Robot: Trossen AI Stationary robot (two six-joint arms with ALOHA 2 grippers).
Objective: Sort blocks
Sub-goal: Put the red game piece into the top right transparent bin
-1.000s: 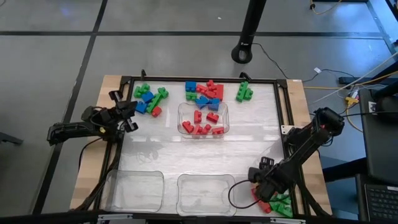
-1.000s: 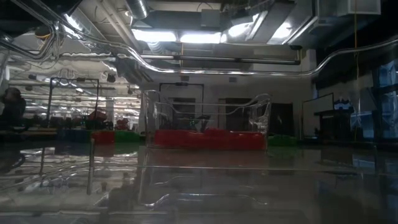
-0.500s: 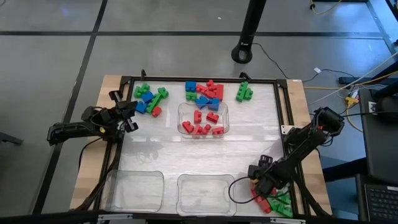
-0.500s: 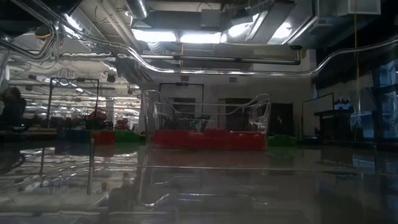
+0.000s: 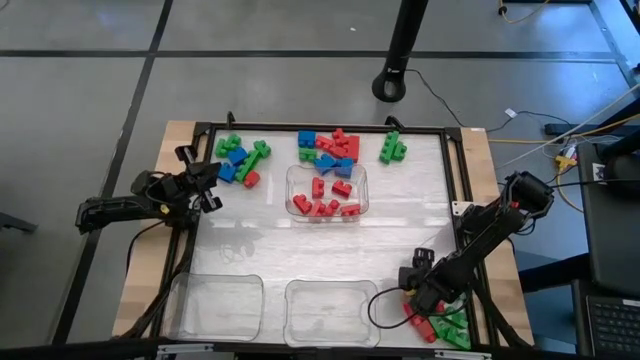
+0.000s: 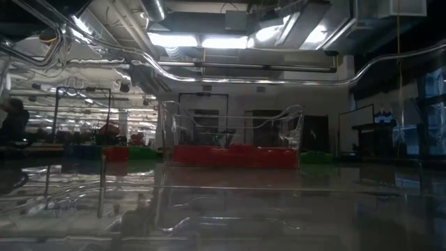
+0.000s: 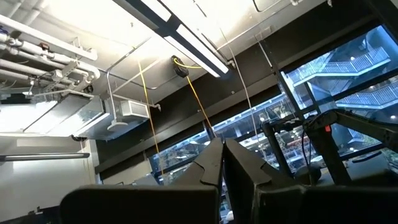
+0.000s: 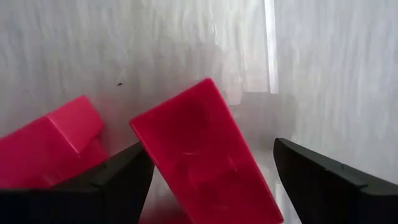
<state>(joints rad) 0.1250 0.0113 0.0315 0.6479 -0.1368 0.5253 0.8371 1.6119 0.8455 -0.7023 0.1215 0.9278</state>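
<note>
The blocks lie in groups: red, blue and green ones [image 5: 328, 148] at the table's far side, more [image 5: 240, 162] at the far left, and red and green ones [image 5: 440, 328] in the near right corner. My right gripper [image 5: 418, 295] points down over that corner group, open. Its fingers stand on either side of a red block [image 8: 199, 155] lying on the table; a second red block [image 8: 50, 143] lies beside it. My left gripper [image 5: 205, 175] waits at the table's left edge, shut [image 7: 222, 168] and pointing up into the room. My right gripper has one finger [image 8: 112, 183] standing close against a long side of the red block [image 8: 146, 158]; I cannot tell whether it touches. The other finger [image 8: 336, 186] stands clear of the block.
A clear tray [image 5: 327, 190] holding red blocks stands at the table's middle and also shows in the low view [image 6: 233, 155]. Two more clear trays [image 5: 215, 305] [image 5: 330, 312] stand at the near edge. A black frame [image 5: 462, 180] borders the work surface.
My right gripper has sunk toward the red blocks in the near right corner and rolled a little about its pointing line, staying open. The blocks have kept their places.
</note>
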